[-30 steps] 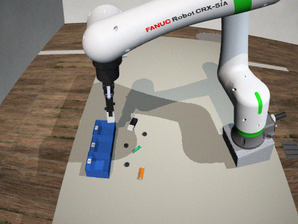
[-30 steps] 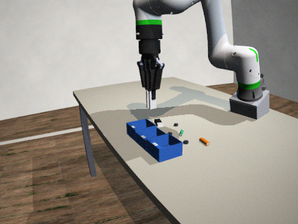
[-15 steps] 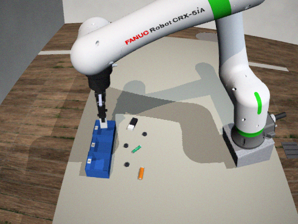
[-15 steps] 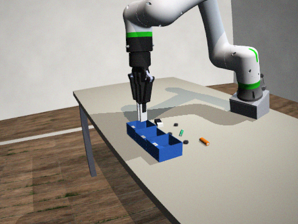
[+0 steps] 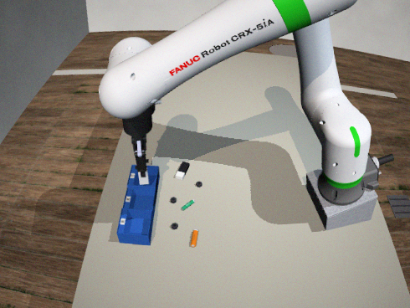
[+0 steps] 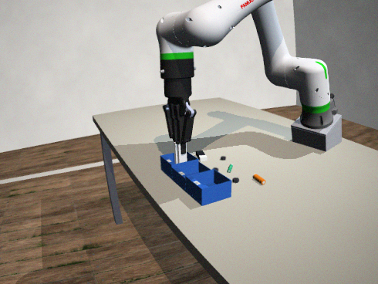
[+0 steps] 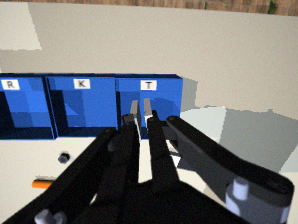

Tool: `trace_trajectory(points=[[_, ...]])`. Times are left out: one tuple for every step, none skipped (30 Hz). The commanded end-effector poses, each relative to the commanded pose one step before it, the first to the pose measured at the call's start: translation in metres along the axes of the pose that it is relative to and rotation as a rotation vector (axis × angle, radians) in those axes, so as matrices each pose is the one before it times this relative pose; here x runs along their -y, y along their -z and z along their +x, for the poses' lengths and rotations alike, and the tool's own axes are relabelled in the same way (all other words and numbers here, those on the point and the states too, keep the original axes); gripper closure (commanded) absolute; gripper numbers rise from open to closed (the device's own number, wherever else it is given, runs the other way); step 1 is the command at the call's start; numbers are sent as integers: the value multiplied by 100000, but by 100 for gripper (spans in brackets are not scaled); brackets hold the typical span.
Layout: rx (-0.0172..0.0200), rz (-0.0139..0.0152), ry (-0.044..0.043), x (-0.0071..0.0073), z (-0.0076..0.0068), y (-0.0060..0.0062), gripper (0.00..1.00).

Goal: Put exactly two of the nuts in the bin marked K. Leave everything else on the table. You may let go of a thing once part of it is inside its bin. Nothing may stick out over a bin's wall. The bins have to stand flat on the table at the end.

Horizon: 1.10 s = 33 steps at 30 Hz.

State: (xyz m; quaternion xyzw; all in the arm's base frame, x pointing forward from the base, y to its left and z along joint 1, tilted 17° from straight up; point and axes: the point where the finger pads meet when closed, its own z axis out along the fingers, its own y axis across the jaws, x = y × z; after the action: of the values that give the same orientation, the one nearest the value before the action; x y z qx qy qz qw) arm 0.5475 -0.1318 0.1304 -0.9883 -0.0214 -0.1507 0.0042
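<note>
The gripper (image 5: 143, 177) hangs over bin T (image 7: 165, 95) — fingers nearly together, gripping nothing. Three nuts (image 5: 173, 200) lie on the table (image 5: 251, 259).

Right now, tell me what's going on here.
The arm's tool is shut with nothing in it, hanging low over the blue bin's end compartment, marked T, next to K. Three nuts lie on the table; none shows inside K.
</note>
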Motion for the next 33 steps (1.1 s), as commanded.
trace_trajectory(points=[[-51, -22, -2, -9, 28, -799, 95], [0, 0, 0, 0, 0, -267, 95], [0, 0, 0, 0, 0, -73, 95], [0, 0, 0, 0, 0, 0, 95], [0, 0, 0, 0, 0, 0, 95], [0, 0, 0, 0, 0, 0, 95], [0, 0, 0, 0, 0, 0, 95], [0, 0, 0, 0, 0, 0, 95], [0, 0, 0, 0, 0, 0, 95], [0, 0, 0, 0, 0, 0, 95], [0, 0, 0, 0, 0, 0, 95], [0, 0, 0, 0, 0, 0, 95], [0, 0, 0, 0, 0, 0, 95], [0, 0, 0, 0, 0, 0, 95], [0, 0, 0, 0, 0, 0, 95], [0, 0, 0, 0, 0, 0, 95], [0, 0, 0, 0, 0, 0, 95], [0, 0, 0, 0, 0, 0, 95], [0, 0, 0, 0, 0, 0, 95], [0, 0, 0, 0, 0, 0, 95], [0, 0, 0, 0, 0, 0, 95], [0, 0, 0, 0, 0, 0, 95], [0, 0, 0, 0, 0, 0, 95], [0, 0, 0, 0, 0, 0, 95], [0, 0, 0, 0, 0, 0, 95], [0, 0, 0, 0, 0, 0, 95], [0, 0, 0, 0, 0, 0, 95], [0, 0, 0, 0, 0, 0, 95], [0, 0, 0, 0, 0, 0, 95], [0, 0, 0, 0, 0, 0, 95], [0, 0, 0, 0, 0, 0, 95], [0, 0, 0, 0, 0, 0, 95], [0, 0, 0, 0, 0, 0, 95]])
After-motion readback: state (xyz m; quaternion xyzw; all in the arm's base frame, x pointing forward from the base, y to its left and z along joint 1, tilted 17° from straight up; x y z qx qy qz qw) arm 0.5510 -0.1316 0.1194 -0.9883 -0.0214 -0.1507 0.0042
